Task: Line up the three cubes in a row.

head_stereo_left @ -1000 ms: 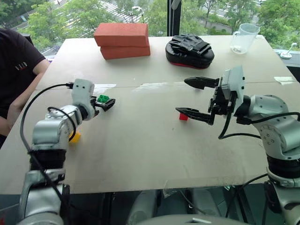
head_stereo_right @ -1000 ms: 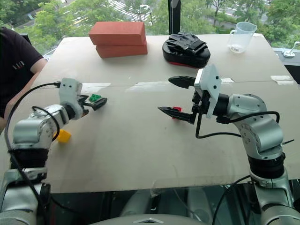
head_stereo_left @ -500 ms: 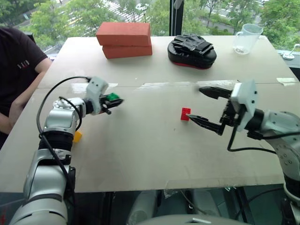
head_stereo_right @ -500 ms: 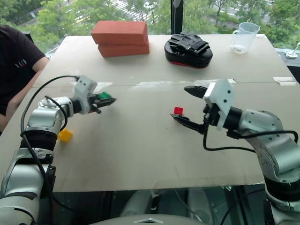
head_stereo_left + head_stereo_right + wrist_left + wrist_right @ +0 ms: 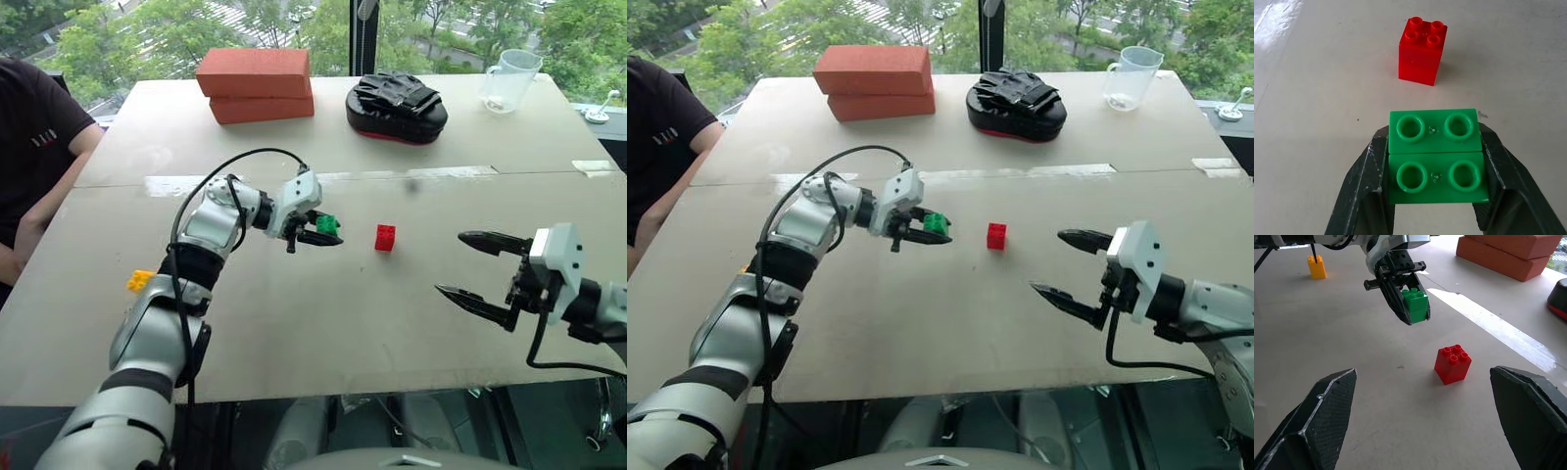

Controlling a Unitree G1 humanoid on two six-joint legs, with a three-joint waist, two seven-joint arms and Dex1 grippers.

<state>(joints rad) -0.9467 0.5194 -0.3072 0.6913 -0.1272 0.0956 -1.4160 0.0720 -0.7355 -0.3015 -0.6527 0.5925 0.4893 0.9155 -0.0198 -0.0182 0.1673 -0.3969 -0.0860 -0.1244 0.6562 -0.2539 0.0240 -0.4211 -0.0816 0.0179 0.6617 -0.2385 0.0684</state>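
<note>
At the table's left edge (image 5: 59,284) sits a person in a dark shirt (image 5: 34,127), and just inboard of that edge the yellow cube (image 5: 140,281) stands alone on the pale board, well apart from the other two blocks. Toward the middle, the left gripper (image 5: 323,231) reaches in from the left with its two black fingers clamped on the sides of the green cube (image 5: 326,224), which appears to hang clear of the surface, studs up, though the gap beneath it is hard to judge from the head cameras. Just to the right of those fingertips, apart from them and resting on the table, is the red cube (image 5: 385,237); bare board lies open all round it, in front and to either side. Farther right, near the front edge, the right gripper (image 5: 470,266) hovers with its jaws spread wide and nothing between them, well clear of the red cube. Along the far side, from left to right, stand two red-orange bricks (image 5: 257,84) stacked one on the other, a black padded mitt (image 5: 397,104) and a clear measuring jug (image 5: 508,80) near the right corner. In all: three small cubes, one each of yellow, green and red; two bricks; one mitt; one jug.
</note>
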